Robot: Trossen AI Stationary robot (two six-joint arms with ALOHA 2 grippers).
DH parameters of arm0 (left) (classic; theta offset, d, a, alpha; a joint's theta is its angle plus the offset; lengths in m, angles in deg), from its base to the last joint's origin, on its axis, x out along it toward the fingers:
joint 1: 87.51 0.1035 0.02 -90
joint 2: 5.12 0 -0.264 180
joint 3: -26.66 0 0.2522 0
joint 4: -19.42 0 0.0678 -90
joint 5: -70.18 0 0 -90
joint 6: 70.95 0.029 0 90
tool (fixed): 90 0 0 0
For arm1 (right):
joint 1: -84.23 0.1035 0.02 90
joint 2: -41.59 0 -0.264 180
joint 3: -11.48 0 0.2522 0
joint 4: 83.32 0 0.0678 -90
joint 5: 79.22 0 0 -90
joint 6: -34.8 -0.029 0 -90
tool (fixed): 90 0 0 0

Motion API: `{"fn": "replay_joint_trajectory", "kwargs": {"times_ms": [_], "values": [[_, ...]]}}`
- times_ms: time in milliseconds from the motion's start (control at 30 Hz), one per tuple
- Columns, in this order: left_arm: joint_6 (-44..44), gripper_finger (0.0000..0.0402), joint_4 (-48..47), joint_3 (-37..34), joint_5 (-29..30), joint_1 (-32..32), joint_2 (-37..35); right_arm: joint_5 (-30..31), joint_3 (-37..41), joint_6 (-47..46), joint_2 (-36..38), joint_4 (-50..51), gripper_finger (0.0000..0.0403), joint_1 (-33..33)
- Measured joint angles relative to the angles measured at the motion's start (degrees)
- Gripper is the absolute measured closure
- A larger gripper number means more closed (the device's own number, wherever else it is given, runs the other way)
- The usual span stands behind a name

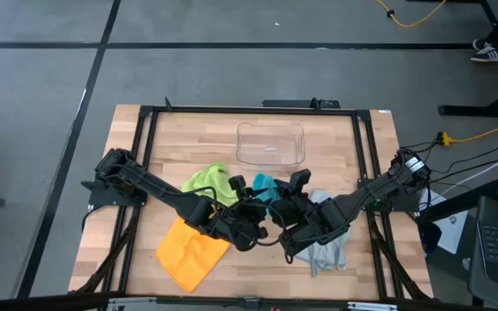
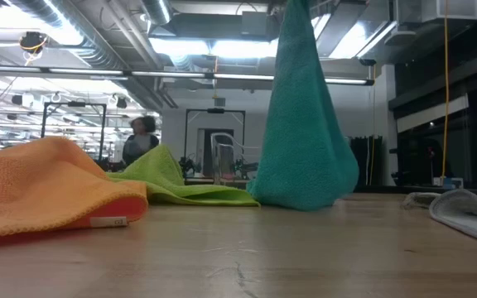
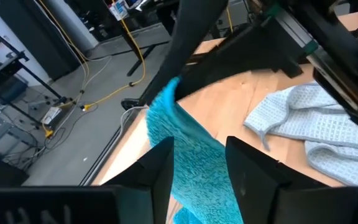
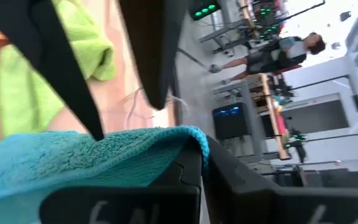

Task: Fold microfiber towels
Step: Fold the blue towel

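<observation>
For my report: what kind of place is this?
Probably an open robotics lab or workshop: exposed ceiling ducts, yellow cables on a bare grey floor, and a framed wooden table holding microfiber towels.

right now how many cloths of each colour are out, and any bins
orange cloth: 1
green cloth: 1
teal cloth: 1
pale grey cloth: 1
clear bin: 1
total: 5

Fuzzy cloth teal towel, waffle-weave grey towel, matt wooden table.
</observation>
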Motion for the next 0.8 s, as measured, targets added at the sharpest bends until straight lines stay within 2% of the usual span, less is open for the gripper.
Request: {"fn": "replay_joint_trajectory", "kwargs": {"times_ms": [233, 433, 633, 800], "values": [[0.85, 0.0234, 2.15, 0.0, 0.5, 0.44, 0.0, -1.78, 0.0, 0.17, 0.0, -1.31, 0.0401, 0.0], [1.0, 0.0231, 3.08, 0.0, 1.17, 2.62, 0.0, -1.9, -0.02, 4.38, 0.0, -6.54, 0.0401, 0.0], [1.02, 0.0232, 2.86, -0.46, -0.09, 3.39, 0.53, -1.88, -0.02, 5.89, 0.0, -5.82, 0.0402, 0.0], [1.07, 0.0234, 1.37, -0.44, 4.79, 2.63, 0.51, -1.88, -0.02, 4.93, 0.0, -5.29, 0.0402, 0.45]]}}
